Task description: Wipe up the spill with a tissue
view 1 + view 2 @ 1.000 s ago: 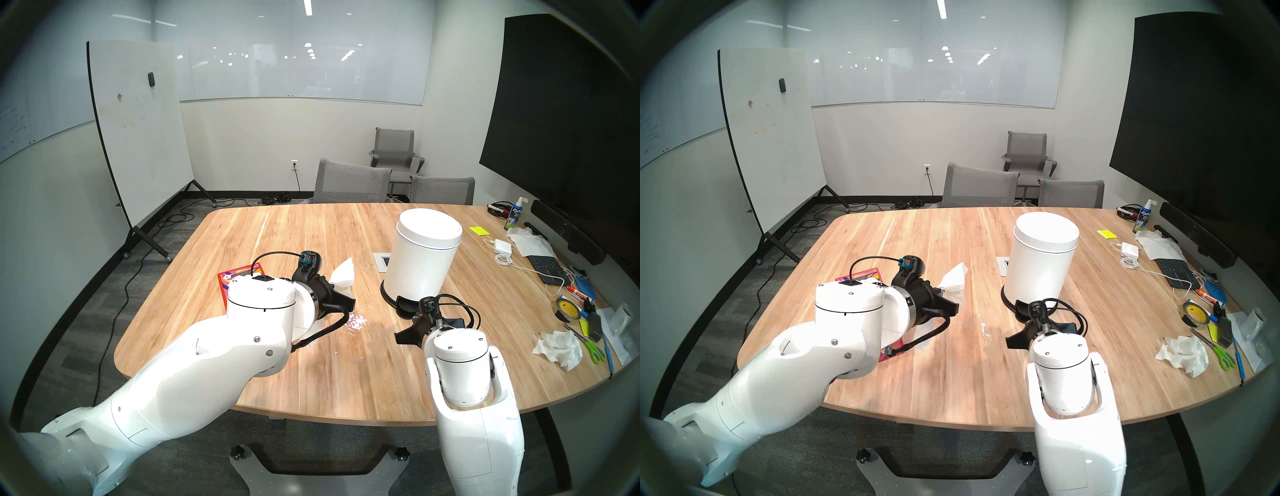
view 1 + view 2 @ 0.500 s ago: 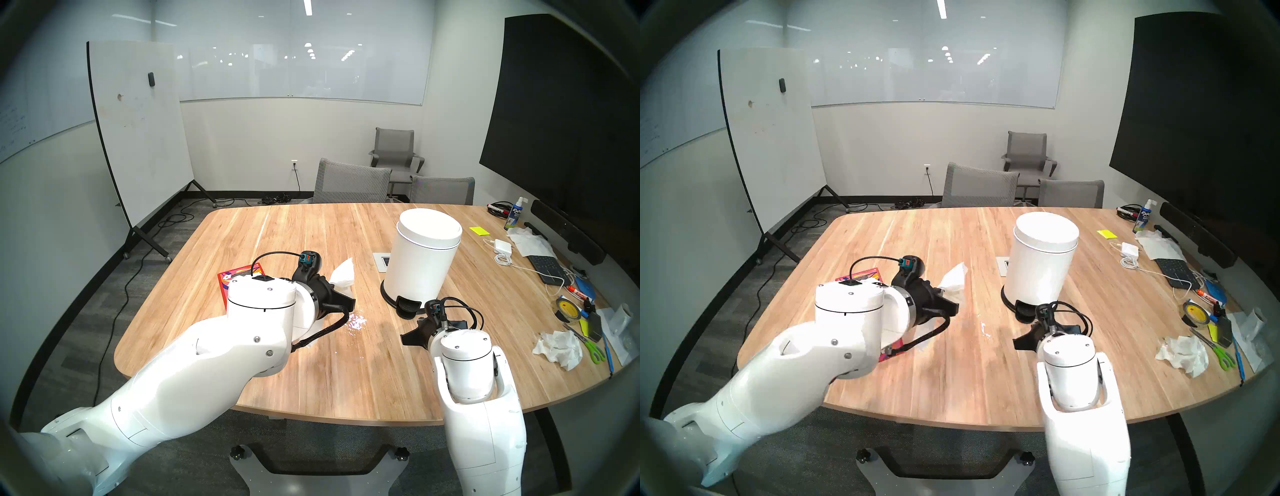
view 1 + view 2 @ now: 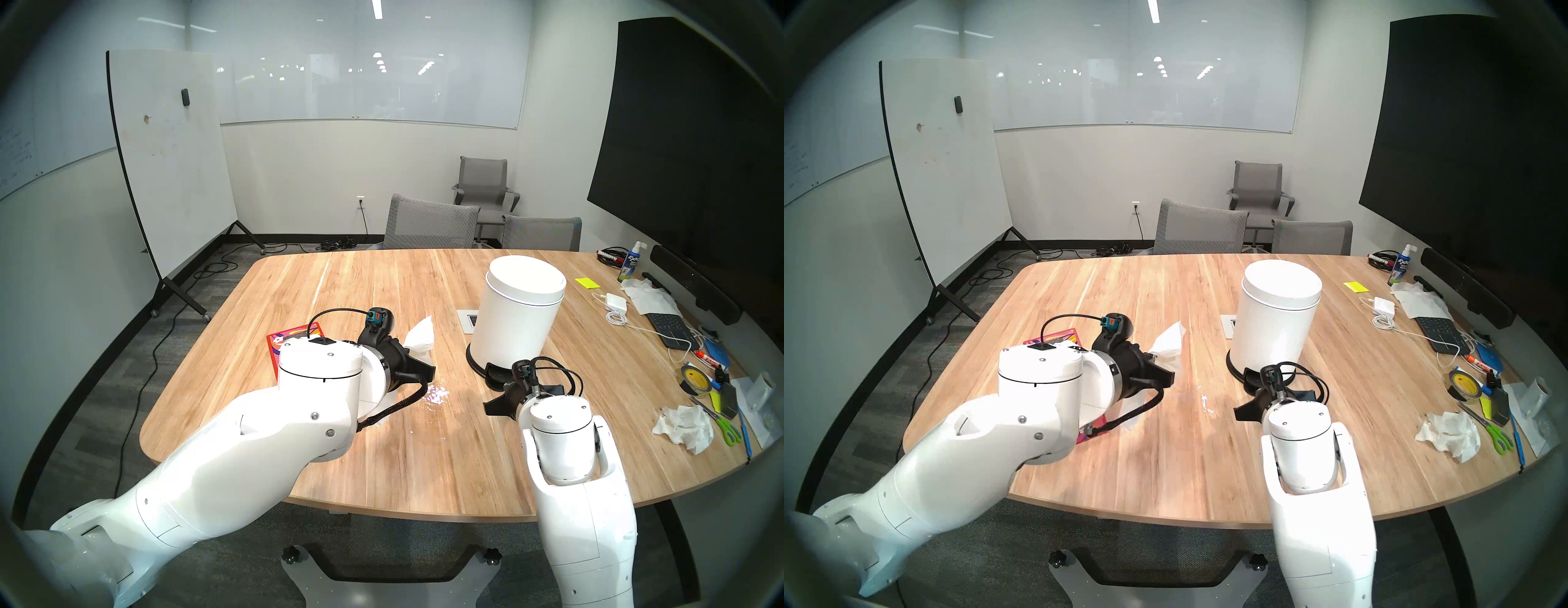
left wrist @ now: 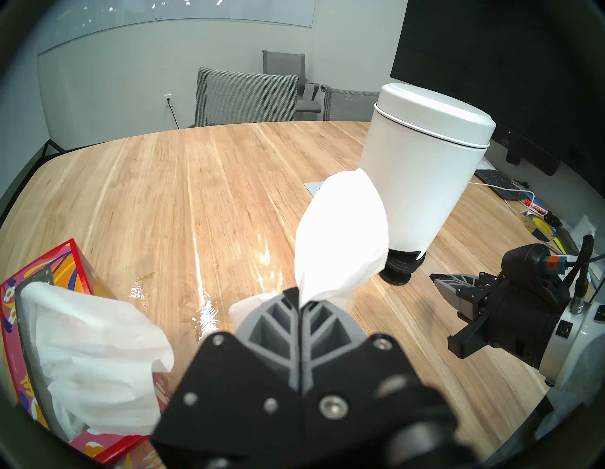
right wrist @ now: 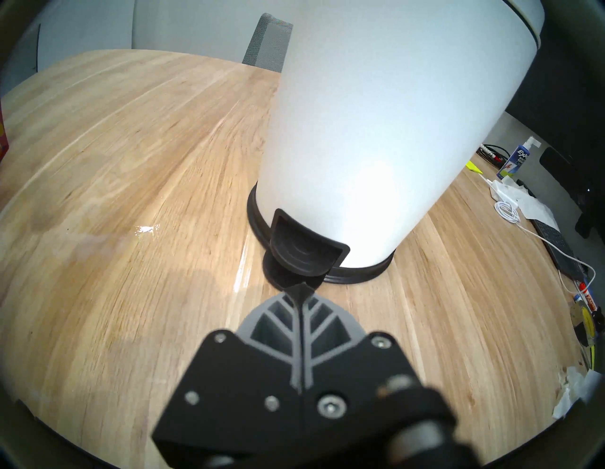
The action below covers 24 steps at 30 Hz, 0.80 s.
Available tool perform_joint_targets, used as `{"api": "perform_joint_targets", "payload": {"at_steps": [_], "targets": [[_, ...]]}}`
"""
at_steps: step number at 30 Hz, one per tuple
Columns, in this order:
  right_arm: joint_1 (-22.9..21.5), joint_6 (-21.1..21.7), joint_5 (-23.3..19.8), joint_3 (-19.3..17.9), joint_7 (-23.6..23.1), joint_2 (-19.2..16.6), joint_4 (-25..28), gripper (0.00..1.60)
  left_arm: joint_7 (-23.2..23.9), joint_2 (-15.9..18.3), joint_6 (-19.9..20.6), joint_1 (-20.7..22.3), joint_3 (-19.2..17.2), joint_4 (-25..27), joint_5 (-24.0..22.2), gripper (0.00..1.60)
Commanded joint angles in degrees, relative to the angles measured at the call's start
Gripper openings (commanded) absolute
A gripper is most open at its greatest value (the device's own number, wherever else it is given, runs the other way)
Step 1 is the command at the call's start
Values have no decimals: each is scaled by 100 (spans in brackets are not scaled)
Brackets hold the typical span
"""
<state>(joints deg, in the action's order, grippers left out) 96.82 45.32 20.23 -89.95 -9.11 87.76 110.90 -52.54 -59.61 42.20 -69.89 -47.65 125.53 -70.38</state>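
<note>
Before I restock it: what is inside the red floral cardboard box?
White tissues billow out of the top opening of the red floral cardboard box. How many remain beneath them cannot be seen; the walls and that bunch cover the inside.

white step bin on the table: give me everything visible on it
The bin is a white, smooth, matte-looking cylinder, upright on the wooden table, widening slightly upward. Its flat white lid is shut. A black ring circles the base, with a black foot pedal facing the robot. The shut right gripper sits just before the pedal; contact unclear.
</note>
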Motion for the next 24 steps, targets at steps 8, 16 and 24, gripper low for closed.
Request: {"api": "perform_joint_targets", "payload": {"at_steps": [8, 16, 24], "targets": [[-364, -105, -23, -29, 32, 34, -220, 0, 14, -12, -12, 45, -23, 111, 14, 0], [-401, -151, -34, -41, 59, 55, -272, 0, 14, -12, -12, 45, -23, 111, 14, 0], [-564, -206, -80, -111, 64, 52, -498, 0, 14, -12, -12, 45, -23, 111, 14, 0]]}}
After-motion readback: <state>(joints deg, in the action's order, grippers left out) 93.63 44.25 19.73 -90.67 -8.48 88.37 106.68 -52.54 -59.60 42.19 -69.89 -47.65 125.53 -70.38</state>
